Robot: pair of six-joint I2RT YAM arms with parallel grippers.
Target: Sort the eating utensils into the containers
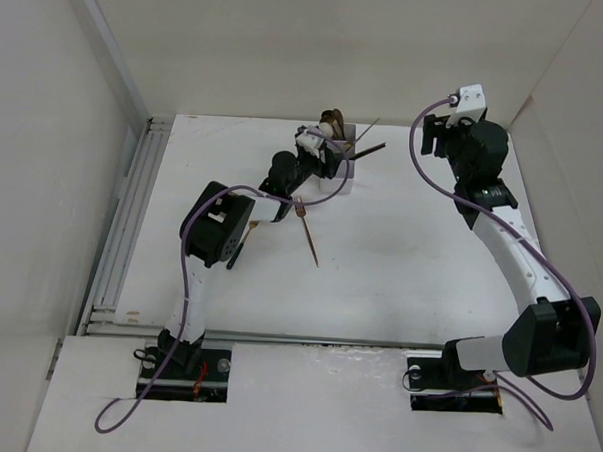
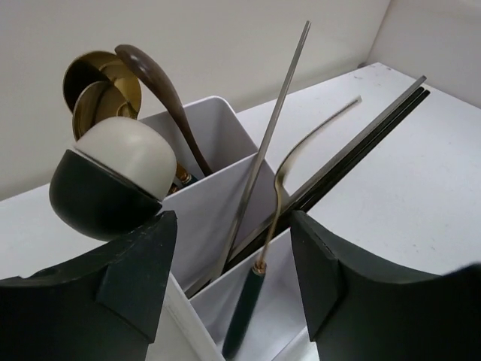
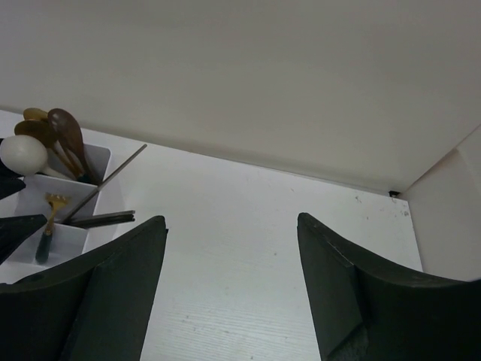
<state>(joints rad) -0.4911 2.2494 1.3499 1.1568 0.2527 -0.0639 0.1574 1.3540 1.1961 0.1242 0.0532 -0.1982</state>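
Top view: the copper fork (image 1: 308,231) lies on the surface (image 1: 410,271), tines toward the organizer (image 1: 344,178), beside the left arm and well apart from the right arm.

Left wrist: the left pincer (image 2: 233,218) gapes empty above the organizer.

Right wrist: the right pincer (image 3: 231,222) is wide open and empty.

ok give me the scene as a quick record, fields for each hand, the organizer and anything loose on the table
left hand: open, holding nothing, at the organizer's fork end
right hand: open, empty, apart from the organizer
organizer: white, three compartments in a row
far compartment: spoons, bowls up
middle compartment: chopsticks, leaning out over the rim
near compartment: gold-headed fork, dark handle down
loose on table: copper fork, beside the left arm
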